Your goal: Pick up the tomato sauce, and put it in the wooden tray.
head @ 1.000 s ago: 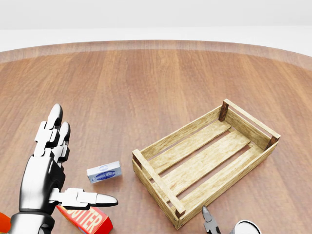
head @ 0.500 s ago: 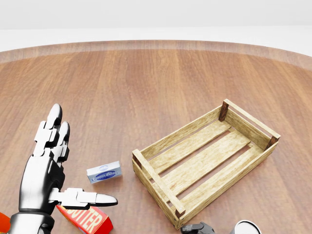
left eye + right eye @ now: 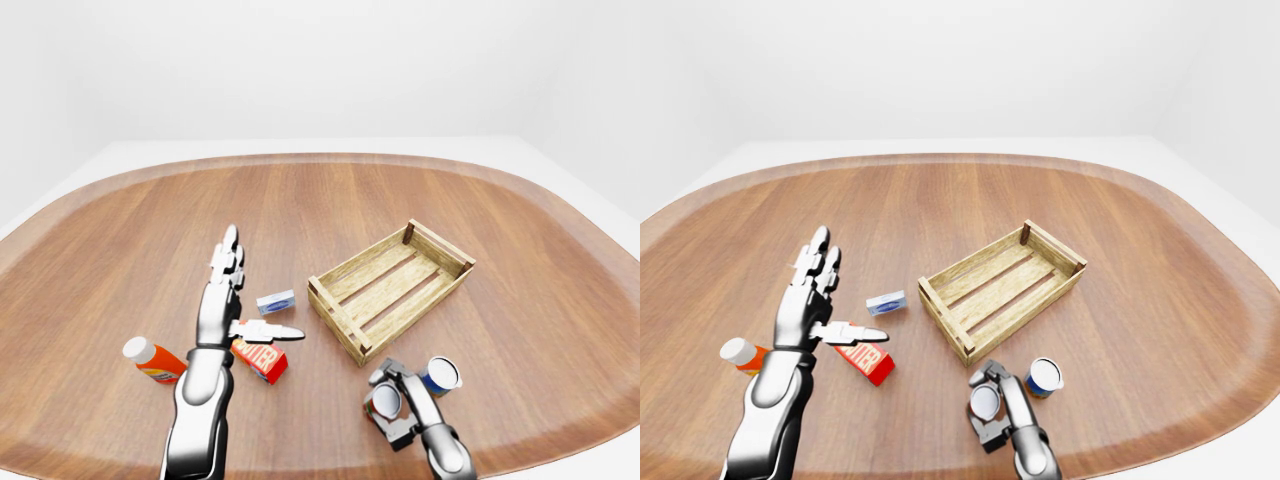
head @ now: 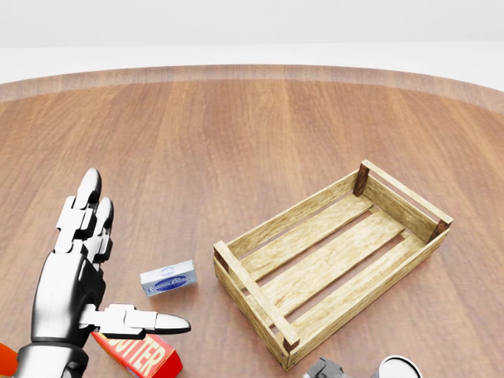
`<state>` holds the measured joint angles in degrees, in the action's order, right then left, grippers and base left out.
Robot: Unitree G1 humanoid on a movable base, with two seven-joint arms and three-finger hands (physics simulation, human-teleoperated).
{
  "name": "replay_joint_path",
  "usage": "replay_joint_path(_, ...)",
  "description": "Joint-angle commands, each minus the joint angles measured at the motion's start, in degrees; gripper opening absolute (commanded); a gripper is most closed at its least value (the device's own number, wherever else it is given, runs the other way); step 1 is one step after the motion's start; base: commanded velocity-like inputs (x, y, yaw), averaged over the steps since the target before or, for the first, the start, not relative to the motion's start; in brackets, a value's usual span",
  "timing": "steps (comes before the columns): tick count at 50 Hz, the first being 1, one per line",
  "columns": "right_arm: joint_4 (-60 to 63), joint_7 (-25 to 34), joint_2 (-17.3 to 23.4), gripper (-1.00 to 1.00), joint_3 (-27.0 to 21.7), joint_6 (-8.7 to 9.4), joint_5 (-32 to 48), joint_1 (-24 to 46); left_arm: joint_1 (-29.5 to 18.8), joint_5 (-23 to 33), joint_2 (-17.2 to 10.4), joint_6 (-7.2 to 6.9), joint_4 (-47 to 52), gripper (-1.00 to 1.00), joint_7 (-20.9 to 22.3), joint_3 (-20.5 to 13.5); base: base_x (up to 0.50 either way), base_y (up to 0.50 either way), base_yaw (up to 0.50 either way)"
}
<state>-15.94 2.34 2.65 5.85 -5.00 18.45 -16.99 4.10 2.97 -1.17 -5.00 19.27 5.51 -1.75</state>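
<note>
A wooden tray (image 3: 441, 250) lies empty at the middle right of the left-eye view. Below it my right hand (image 3: 392, 405) has its fingers closed round an upright can with a grey lid, the tomato sauce (image 3: 386, 400); its label is hidden. Only a bit of that hand (image 4: 324, 368) shows at the head view's bottom edge. My left hand (image 3: 240, 298) hovers open with fingers spread, left of the tray, holding nothing.
A blue can with a white top (image 3: 441, 374) stands just right of my right hand. Near my left hand are a small blue-white box (image 3: 276, 301), a red butter box (image 3: 260, 359) and an orange bottle with a white cap (image 3: 153, 361). The round table's edge (image 3: 560, 440) runs close below.
At the head view's bottom edge my right hand's fingers have shifted and closed in beside the can top. The left hand, tray and boxes have not moved.
</note>
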Motion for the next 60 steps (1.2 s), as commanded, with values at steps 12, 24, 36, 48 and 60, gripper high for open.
replay_joint_path(12, 23.79, 4.55, 0.8, -1.0, 2.21, 3.09, -0.15, -6.39, -0.15, -0.04, -0.05, 0.0, -0.23, 1.0, -0.02, -0.22, 0.0, 0.0, 0.0)
replay_joint_path(24, 45.94, 7.19, 4.72, -1.0, 7.05, 10.0, -0.15, -12.42, -0.44, -0.21, -0.15, 0.0, -0.77, 1.0, -0.03, -0.53, 0.0, 0.0, 0.0)
replay_joint_path(36, 51.14, 8.41, 5.47, -1.0, 6.93, 10.0, 0.21, -11.69, -0.33, -0.17, -0.13, 0.0, -0.43, 1.0, -0.03, -0.47, 0.0, 0.0, 0.0)
replay_joint_path(48, 57.95, 13.34, 4.22, -1.0, 4.62, 10.0, 2.21, -7.7, -0.24, -0.11, -0.06, 0.0, -0.59, 1.0, -0.07, -0.3, 0.0, 0.0, 0.0)
replay_joint_path(60, 62.79, 19.29, 2.89, -1.0, 2.52, 10.0, 5.76, -2.18, -0.2, -0.07, -0.05, 0.0, -1.03, 1.0, -0.06, -0.16, 0.0, 0.0, 0.0)
